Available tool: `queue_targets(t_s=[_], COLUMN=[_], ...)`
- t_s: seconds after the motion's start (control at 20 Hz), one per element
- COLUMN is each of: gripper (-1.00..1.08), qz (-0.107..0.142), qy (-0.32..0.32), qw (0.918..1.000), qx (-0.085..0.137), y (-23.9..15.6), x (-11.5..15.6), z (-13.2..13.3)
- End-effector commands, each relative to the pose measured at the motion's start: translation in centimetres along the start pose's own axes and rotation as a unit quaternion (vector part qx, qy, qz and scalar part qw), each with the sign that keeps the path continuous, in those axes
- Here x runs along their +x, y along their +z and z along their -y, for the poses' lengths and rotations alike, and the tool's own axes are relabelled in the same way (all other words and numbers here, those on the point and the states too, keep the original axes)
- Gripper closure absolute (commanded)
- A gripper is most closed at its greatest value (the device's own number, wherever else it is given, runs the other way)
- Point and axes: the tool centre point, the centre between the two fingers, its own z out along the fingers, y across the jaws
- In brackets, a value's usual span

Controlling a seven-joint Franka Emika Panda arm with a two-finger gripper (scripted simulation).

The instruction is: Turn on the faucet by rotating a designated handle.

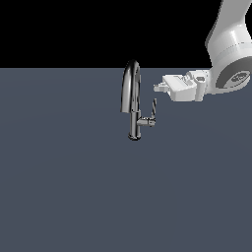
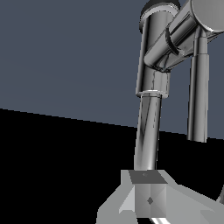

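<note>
The chrome faucet (image 1: 132,101) stands on its round base in the middle of the exterior view, its arched spout rising tall. The handle (image 1: 153,111) is a thin blade on a short stub, on the exterior view's right of the stem. My gripper (image 1: 157,87) hovers just above the blade's top end, pointing toward the spout, and touches nothing. Its fingers look shut with nothing between them. The wrist view shows the faucet (image 2: 148,131) close up with the handle (image 2: 198,92) beside it, and my gripper (image 2: 148,197) sits at the frame's edge in front of the stem.
The faucet stands on a flat grey-blue floor (image 1: 69,187) that stretches all around it. The white arm (image 1: 229,54) comes in from the exterior view's upper right. Black background lies beyond the floor's far edge.
</note>
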Motion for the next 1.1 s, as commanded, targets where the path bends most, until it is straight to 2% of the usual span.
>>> queue_targets(t_s=[0.0,0.25,0.45,1.05], gripper=[1.08,1.08,1.08,1.08], qz=[0.018,0.043,0.055,0.057], qy=[0.022,0.052,0.066,0.068], qw=[0.9993,0.9961,0.9937,0.9932], qx=[0.024,0.057,0.072,0.075], y=[0.0,0.3,0.5,0.6], x=[1.7,4.1,5.2,5.3], z=[0.1,0.1,0.0,-0.7])
